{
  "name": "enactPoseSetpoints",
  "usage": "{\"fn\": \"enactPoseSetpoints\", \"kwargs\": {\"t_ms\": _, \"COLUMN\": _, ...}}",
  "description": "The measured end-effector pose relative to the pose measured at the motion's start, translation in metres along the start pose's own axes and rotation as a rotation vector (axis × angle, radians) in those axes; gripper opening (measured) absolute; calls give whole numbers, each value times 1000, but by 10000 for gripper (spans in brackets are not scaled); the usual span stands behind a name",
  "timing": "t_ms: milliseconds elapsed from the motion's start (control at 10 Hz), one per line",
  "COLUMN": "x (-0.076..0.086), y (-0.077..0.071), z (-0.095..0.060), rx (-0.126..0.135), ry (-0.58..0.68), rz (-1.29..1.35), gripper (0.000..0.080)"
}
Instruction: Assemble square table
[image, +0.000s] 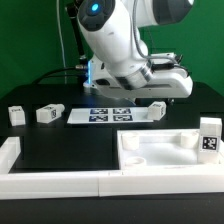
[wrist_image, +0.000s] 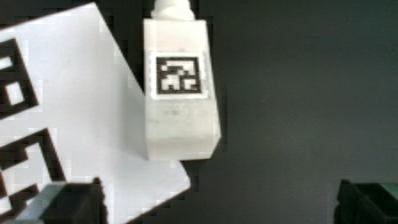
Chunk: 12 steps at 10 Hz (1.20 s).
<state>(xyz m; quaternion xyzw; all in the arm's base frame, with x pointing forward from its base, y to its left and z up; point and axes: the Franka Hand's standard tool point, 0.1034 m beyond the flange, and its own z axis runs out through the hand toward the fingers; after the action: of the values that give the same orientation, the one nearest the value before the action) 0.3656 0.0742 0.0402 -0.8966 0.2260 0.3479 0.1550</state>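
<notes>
1. My pincer (wrist_image: 217, 203) is released. In the wrist view both fingertips (wrist_image: 71, 203) stand wide apart over the black desk (wrist_image: 302, 100), with nothing between them.
2. Past the fingertips a tagged leg (wrist_image: 180, 95) lies on its side, tag facing up. Its long edge is against the marker board (wrist_image: 54, 100); I cannot tell whether it overlaps the board.
3. In the exterior view that leg sits at the marker board's end toward the exterior view's right, beneath the arm (image: 120, 50).
4. The square top (image: 160, 150) lies rim-up at the front of the desk, toward the exterior view's right, apart from the pincer and with one leg fitted.
5. An upright leg (image: 210, 136) stands at the top's corner on the exterior view's right.
6. A third leg (image: 50, 114) lies just beside the board's other end, and a fourth leg (image: 15, 115) lies further toward the exterior view's left.
7. White border bars (image: 50, 182) run along the front.
</notes>
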Motion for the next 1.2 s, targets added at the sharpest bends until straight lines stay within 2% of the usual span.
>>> {"fn": "enactPoseSetpoints", "kwargs": {"t_ms": 400, "x": 0, "y": 1, "z": 2, "rx": 0, "ry": -4, "rz": 2, "gripper": 649}}
{"fn": "enactPoseSetpoints", "kwargs": {"t_ms": 500, "x": -2, "y": 5, "z": 17, "rx": 1, "ry": -21, "rz": 18, "gripper": 649}}
{"fn": "enactPoseSetpoints", "kwargs": {"t_ms": 600, "x": -5, "y": 6, "z": 31, "rx": -14, "ry": -35, "rz": 18, "gripper": 649}}
{"fn": "enactPoseSetpoints", "kwargs": {"t_ms": 800, "x": -9, "y": 15, "z": 46, "rx": -11, "ry": -65, "rz": 30, "gripper": 649}}
{"fn": "enactPoseSetpoints", "kwargs": {"t_ms": 900, "x": -10, "y": 17, "z": 51, "rx": -19, "ry": -72, "rz": 35, "gripper": 649}}
{"fn": "enactPoseSetpoints", "kwargs": {"t_ms": 1100, "x": -9, "y": 17, "z": 50, "rx": -17, "ry": -71, "rz": 37, "gripper": 647}}
{"fn": "enactPoseSetpoints", "kwargs": {"t_ms": 1200, "x": -9, "y": 18, "z": 50, "rx": -17, "ry": -72, "rz": 37, "gripper": 486}}
